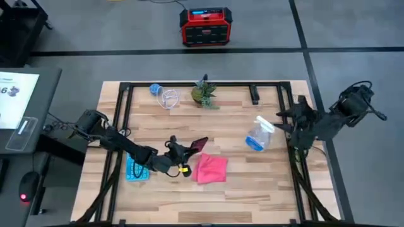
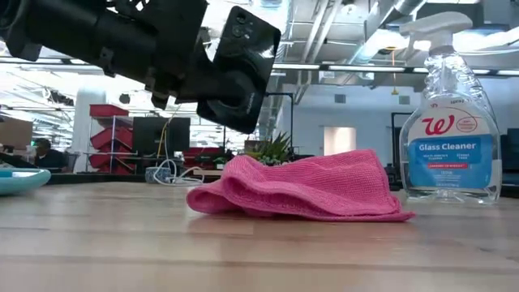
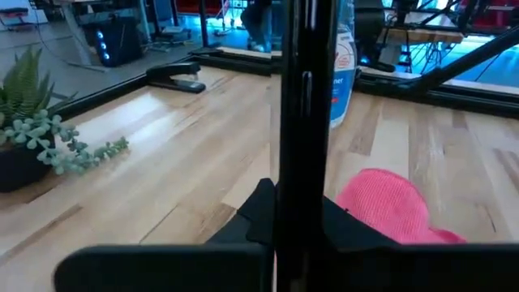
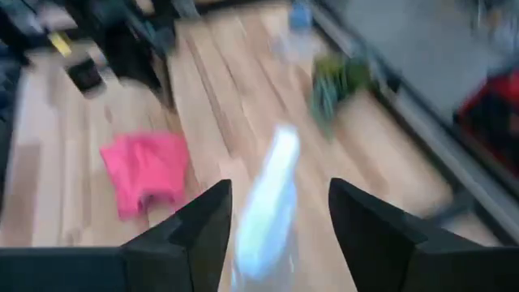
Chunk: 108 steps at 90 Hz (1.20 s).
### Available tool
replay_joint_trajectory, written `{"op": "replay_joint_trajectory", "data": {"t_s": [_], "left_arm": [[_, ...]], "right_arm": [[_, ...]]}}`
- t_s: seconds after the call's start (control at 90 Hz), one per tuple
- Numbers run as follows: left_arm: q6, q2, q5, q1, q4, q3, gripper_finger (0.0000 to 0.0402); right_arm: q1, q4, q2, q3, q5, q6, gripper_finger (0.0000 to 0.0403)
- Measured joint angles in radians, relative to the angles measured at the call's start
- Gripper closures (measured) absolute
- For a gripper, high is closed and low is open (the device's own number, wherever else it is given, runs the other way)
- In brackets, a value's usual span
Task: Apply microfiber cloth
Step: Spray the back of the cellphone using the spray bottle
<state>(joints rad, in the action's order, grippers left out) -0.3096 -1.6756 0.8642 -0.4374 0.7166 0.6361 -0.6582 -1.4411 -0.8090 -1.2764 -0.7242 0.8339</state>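
Left claw [image 1: 183, 150] grips the black phone [image 1: 199, 145] at the pink microfiber cloth's [image 1: 212, 168] ten o'clock; right claw [image 4: 280, 219], open, waits; a loose clamp could drop it.

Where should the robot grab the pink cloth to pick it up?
Probably by the raised fold on top of the cloth. It lies bunched in a soft heap on the table, so a pinch straight down from above should catch that ridge. The open right gripper is free; the left gripper holds a phone.
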Motion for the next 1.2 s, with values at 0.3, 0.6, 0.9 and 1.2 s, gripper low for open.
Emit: {"op": "replay_joint_trajectory", "data": {"t_s": [0.3,0.6,0.9,1.2], "left_arm": [[-0.001,0.0,0.0,0.0,0.0,0.0,0.0394],[-0.001,0.0,0.0,-0.001,-0.009,0.0,0.0393],[-0.006,0.0,-0.001,-0.001,-0.023,0.001,0.0393],[-0.009,0.0,-0.002,-0.001,-0.023,0.001,0.0393]], "right_arm": [[-0.005,-0.07,-0.003,0.181,0.186,0.24,0.0237],[-0.24,0.049,-0.002,0.365,-0.054,0.451,0.0237],[-0.482,-0.064,-0.116,0.468,-0.46,0.766,0.0262],[-0.414,-0.13,-0.169,0.502,-0.534,0.841,0.0289]]}}
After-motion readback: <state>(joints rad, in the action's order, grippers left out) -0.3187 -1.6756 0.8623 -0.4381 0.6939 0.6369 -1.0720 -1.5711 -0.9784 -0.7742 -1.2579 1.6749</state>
